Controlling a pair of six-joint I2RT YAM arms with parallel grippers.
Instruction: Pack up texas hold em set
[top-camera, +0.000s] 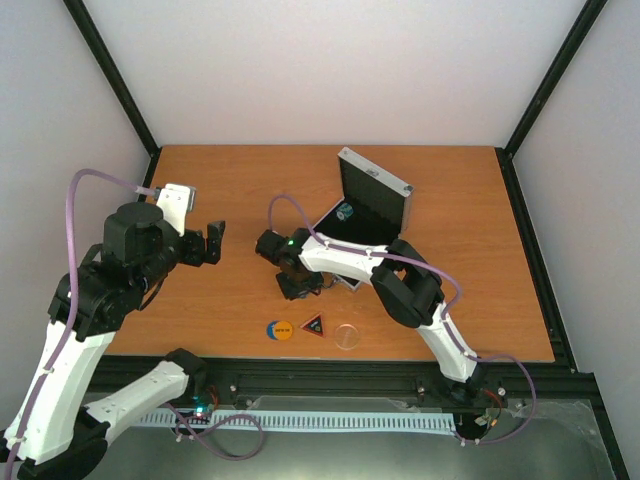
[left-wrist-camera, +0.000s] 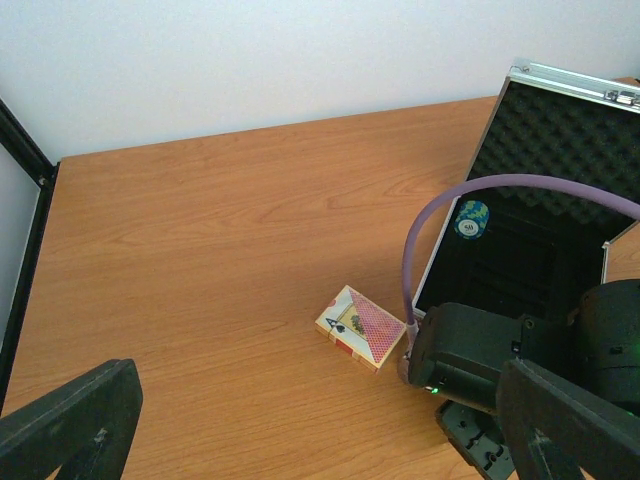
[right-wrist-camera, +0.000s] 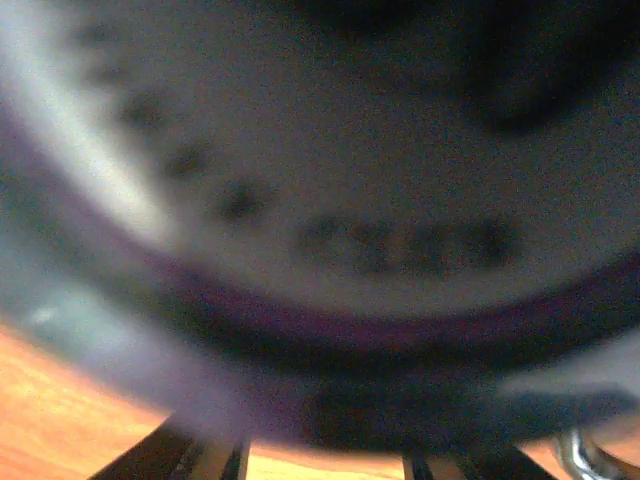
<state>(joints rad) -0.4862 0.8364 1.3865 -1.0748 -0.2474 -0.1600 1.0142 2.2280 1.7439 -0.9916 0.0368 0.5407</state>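
Card pack (left-wrist-camera: 360, 328) lay flat on the worktop (left-wrist-camera: 200, 250) right beside our right hand (top-camera: 300, 289), whose grip we couldn't make out, while our wide-open empty left hand (top-camera: 213, 243) sat well apart.

Orange-brown wooden table (top-camera: 230, 190) filling the middle of the frame, plain white walls (top-camera: 330, 60) across the top and both sides, black frame posts (top-camera: 110, 72) slanting in from the upper corners, white slotted strip (top-camera: 330, 421) along the bottom edge.
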